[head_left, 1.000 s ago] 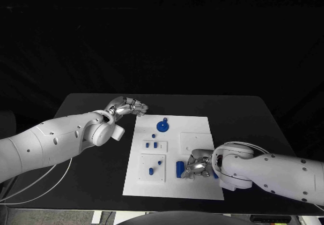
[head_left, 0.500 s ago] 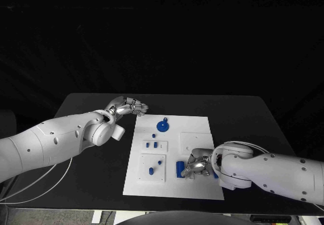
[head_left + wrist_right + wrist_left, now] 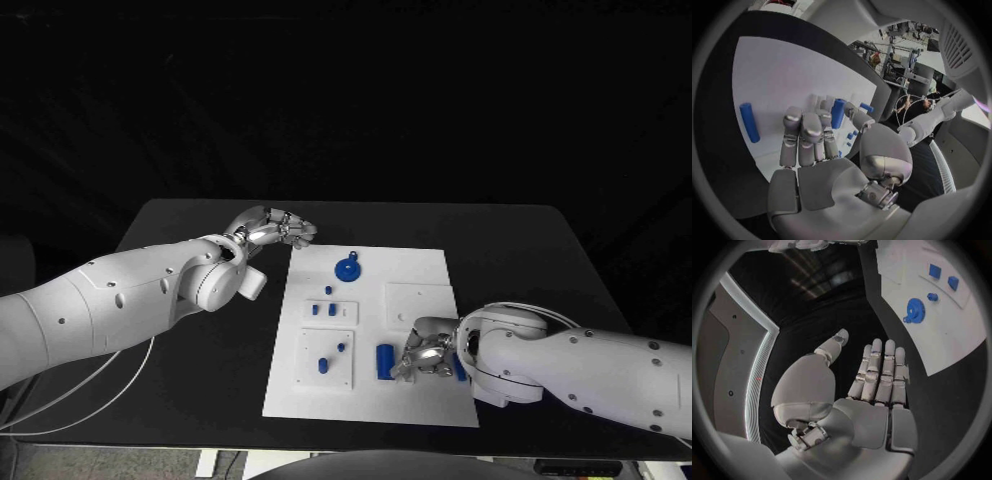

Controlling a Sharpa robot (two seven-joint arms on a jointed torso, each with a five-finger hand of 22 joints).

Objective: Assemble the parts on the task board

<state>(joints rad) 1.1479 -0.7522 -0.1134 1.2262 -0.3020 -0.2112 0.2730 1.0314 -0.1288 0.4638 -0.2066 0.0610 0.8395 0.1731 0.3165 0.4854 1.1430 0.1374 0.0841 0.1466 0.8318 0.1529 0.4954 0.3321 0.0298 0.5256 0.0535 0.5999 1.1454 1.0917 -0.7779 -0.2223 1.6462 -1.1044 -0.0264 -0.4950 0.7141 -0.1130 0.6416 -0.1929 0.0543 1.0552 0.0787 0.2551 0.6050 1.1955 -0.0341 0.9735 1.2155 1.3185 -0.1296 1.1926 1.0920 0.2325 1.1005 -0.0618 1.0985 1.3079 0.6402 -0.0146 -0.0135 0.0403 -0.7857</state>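
Gear (image 3: 346, 268) on task board (image 3: 418, 275) — left hand (image 3: 271, 229) just beside, empty.

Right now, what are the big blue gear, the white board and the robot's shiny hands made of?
The blue gear looks like matte plastic: even colour, no shine. The white task board seems a smooth, flat plastic or painted plate; I can't tell which. The left hand and right hand look like brushed metal with silvery glints, though they could be coated plastic.

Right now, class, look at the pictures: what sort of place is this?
Probably a robotics lab test bench: a white task board with small blue parts lies on a black table, and metal racks with equipment stand behind.
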